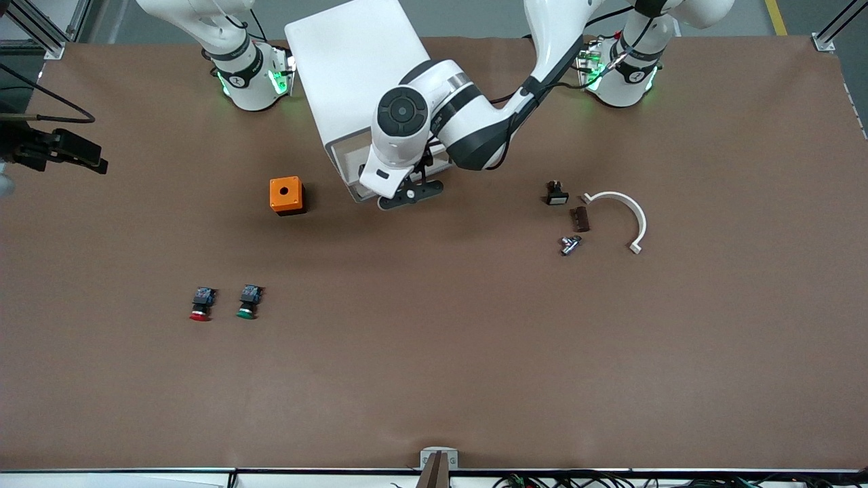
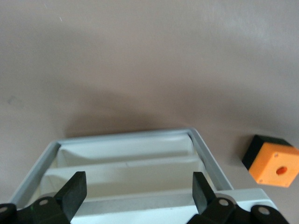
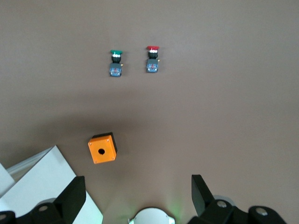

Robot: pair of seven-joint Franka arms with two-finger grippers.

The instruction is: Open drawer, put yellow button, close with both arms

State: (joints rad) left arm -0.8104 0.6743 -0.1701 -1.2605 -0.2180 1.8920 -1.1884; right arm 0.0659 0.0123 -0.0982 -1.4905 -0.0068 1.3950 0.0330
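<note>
My left tool hangs released over the open drawer. My right tool waits released, high above the table. I see the yellow button nowhere; perhaps it lies hidden inside. To close well, I should press the drawer front squarely with both tools.

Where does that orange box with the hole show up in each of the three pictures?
Front view: the orange box sits on the table beside the white drawer unit, toward the right arm's end.
Left wrist view: the orange box lies at the picture's edge, next to the open drawer.
Right wrist view: the orange box is near the middle, close to the unit's white corner.
Shared landmark: the white drawer unit.
</note>
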